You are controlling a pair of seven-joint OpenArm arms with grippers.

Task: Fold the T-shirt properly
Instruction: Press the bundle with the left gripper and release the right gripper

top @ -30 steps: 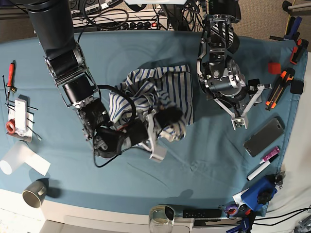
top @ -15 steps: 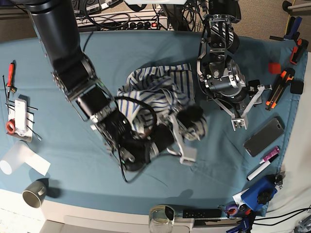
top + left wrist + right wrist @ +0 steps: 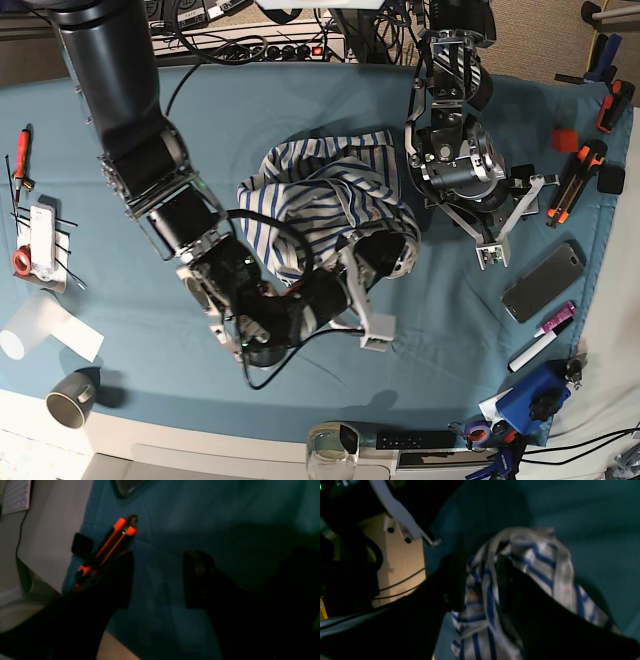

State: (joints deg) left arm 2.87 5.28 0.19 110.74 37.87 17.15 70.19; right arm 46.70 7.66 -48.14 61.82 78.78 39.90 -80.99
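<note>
**Inventory: right arm releasing shirt, left arm idle**

1. Right gripper (image 3: 480,580): I see its two dark fingers opening around a bunched fold of the T-shirt (image 3: 527,562); striped cloth fills the gap between them and drapes over the far finger. In the base view the gripper (image 3: 375,265) sits at the near edge of the heap.

2. T-shirt (image 3: 330,195): I count one crumpled mound, white with thin blue stripes, lying on the tablecloth (image 3: 300,110) between the two arms, spreading away from the right gripper toward the left arm's body.

3. Left gripper (image 3: 157,577): I see its fingers spread apart with only tablecloth (image 3: 225,517) between them. In the base view it (image 3: 510,225) sits just beside the shirt, not touching it.

4. Orange-and-black cutter (image 3: 105,550): lies just beyond the left gripper's one finger, at the cloth's edge.

5. Phone (image 3: 542,281): lies near the left gripper's tips.
</note>
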